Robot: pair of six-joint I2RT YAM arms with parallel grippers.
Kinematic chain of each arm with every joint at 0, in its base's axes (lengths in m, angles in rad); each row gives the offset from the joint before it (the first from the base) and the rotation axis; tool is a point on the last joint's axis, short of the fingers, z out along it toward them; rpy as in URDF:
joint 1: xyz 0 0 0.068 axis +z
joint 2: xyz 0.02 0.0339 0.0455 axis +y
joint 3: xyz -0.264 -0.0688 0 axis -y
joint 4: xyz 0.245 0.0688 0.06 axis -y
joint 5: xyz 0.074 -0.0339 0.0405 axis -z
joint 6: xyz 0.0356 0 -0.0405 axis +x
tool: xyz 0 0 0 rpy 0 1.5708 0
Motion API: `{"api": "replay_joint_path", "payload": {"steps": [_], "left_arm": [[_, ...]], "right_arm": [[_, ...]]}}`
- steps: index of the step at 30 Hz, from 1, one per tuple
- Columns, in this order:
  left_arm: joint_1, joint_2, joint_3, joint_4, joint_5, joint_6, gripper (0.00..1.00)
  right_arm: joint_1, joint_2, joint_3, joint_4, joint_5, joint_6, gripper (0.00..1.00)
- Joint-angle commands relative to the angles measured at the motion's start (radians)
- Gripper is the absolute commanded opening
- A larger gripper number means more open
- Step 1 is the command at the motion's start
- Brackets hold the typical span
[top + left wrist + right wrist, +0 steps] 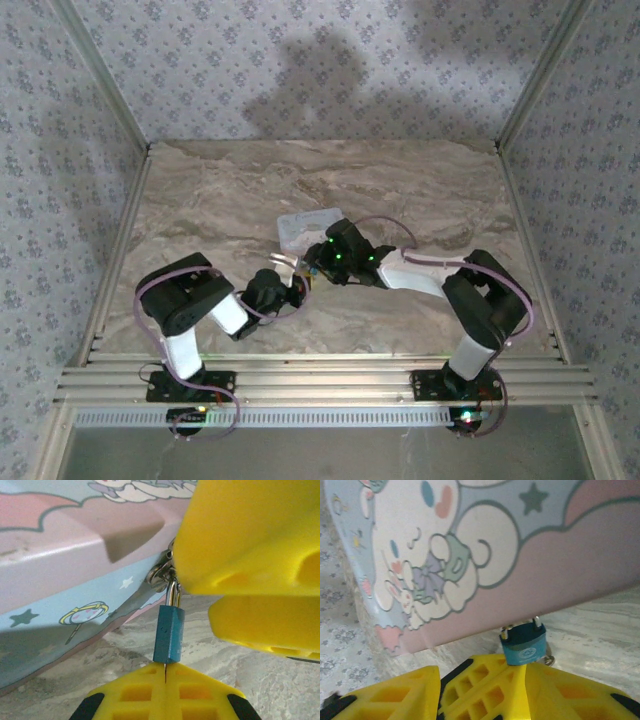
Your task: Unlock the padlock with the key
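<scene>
Looks like the key-going-in step: padlock [168,634] hanging off the near side of the cartoon box [75,555] on the bench [200,200], left end effector [165,672] clamped shut right under it (key? can't tell), right end effector [451,672] half open alongside, holding nothing, next needs a steady twist.

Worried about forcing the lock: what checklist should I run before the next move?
1. Padlock hangs from the hasp on the box: ok.
2. Left gripper shut directly under the padlock: ok.
3. Key seated in keyhole: cannot tell, hidden by the gripper.
4. Right gripper steadying the padlock: not ok, jaws apart, not clamping it.
5. Shackle released: not ok, it sits closed through the hasp.
</scene>
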Motion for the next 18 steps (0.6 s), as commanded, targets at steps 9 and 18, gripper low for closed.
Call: {"api": "replay_joint_path", "payload": {"steps": [9, 18], "left_arm": [[0.031, 0.003, -0.028, -0.030, 0.068, -0.084, 0.00], [0.107, -0.026, -0.017, -0.060, 0.266, -0.146, 0.00]], "right_arm": [[0.006, -0.021, -0.003, -0.085, 0.062, -0.071, 0.50], [0.024, 0.002, 0.001, -0.102, 0.122, -0.132, 0.51]]}}
